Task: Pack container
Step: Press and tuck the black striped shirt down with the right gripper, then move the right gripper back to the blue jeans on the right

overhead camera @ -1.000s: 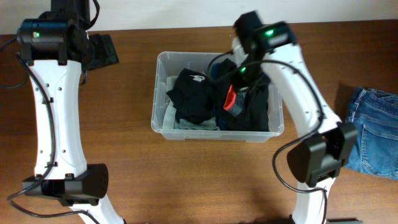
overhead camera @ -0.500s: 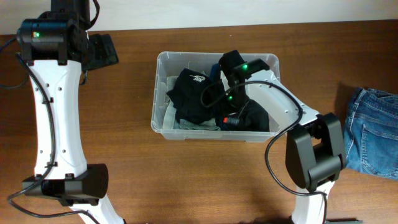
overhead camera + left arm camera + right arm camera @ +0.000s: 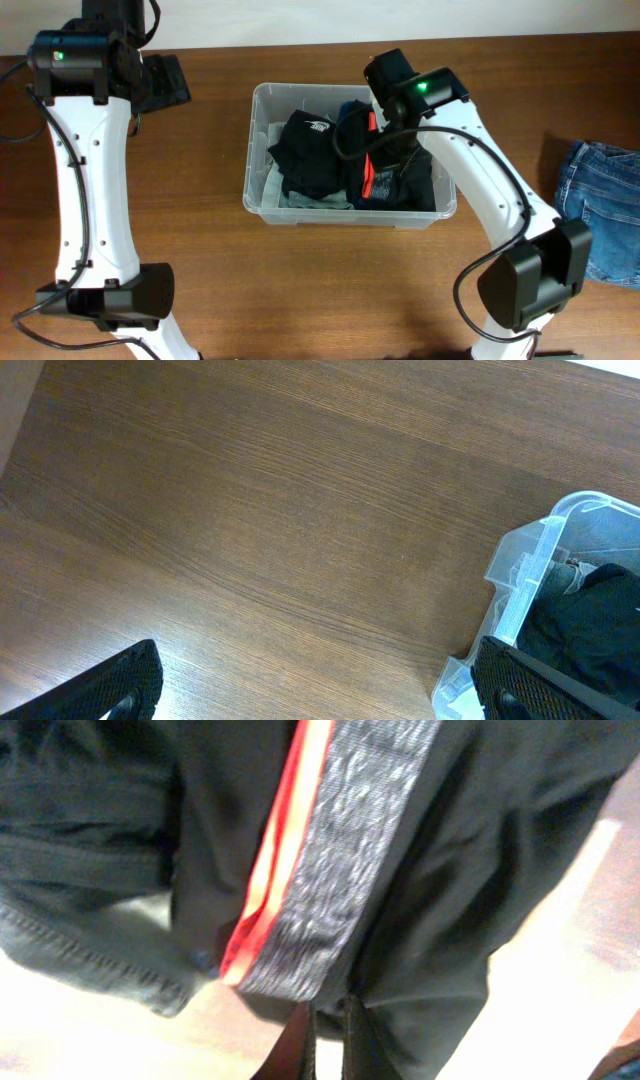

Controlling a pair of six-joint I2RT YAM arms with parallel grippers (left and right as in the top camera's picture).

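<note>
We are noting the container [image 3: 262, 100] sitting on the table [image 3: 300, 290], centred toward the back edge. Right gripper [image 3: 326, 1038] is pinching the black striped garment [image 3: 340, 870] above it. Left gripper [image 3: 320, 685] is hanging wide open near the back-left corner.

Container [image 3: 300, 214] full of dark garments [image 3: 310, 150]; open tabletop [image 3: 220, 280] around

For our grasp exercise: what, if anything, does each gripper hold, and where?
The right gripper pinches the black garment in the cloth by the end of its red-and-grey stripe; the left gripper is open and empty.
</note>
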